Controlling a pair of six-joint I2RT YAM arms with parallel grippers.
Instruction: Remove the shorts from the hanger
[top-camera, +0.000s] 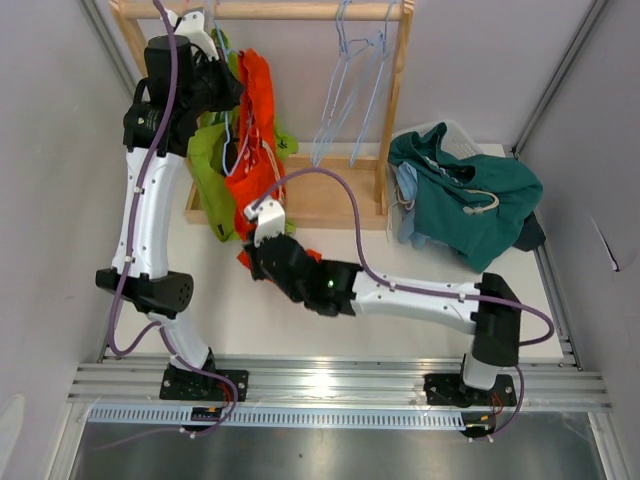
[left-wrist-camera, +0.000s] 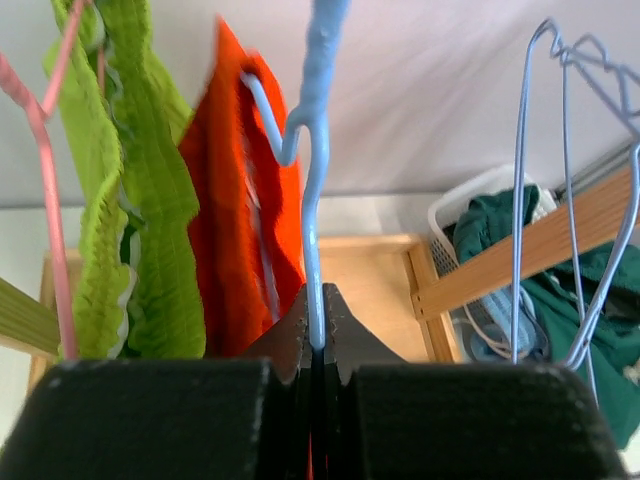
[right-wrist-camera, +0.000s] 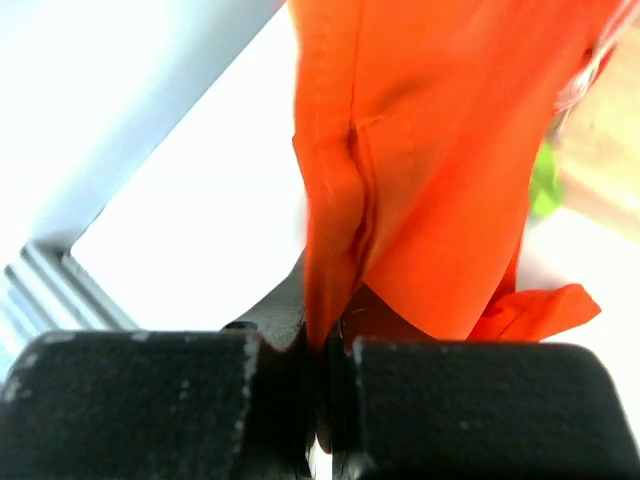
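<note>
Mid-frame, your right gripper (right-wrist-camera: 322, 345) was pinched shut on the lower part of the orange-red shorts (right-wrist-camera: 430, 150), which hung on the blue hanger (left-wrist-camera: 315, 200). At upper left, your left gripper (left-wrist-camera: 315, 340) was clamped on that hanger's neck, beside the lime green shorts (left-wrist-camera: 130, 200). The teal shorts (top-camera: 470, 200) lay in the basket (top-camera: 460, 130) at right.

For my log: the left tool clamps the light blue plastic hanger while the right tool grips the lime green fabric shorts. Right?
No: the right tool grips the orange-red fabric shorts, as the right wrist view shows. The left tool does clamp the light blue plastic hanger.
</note>
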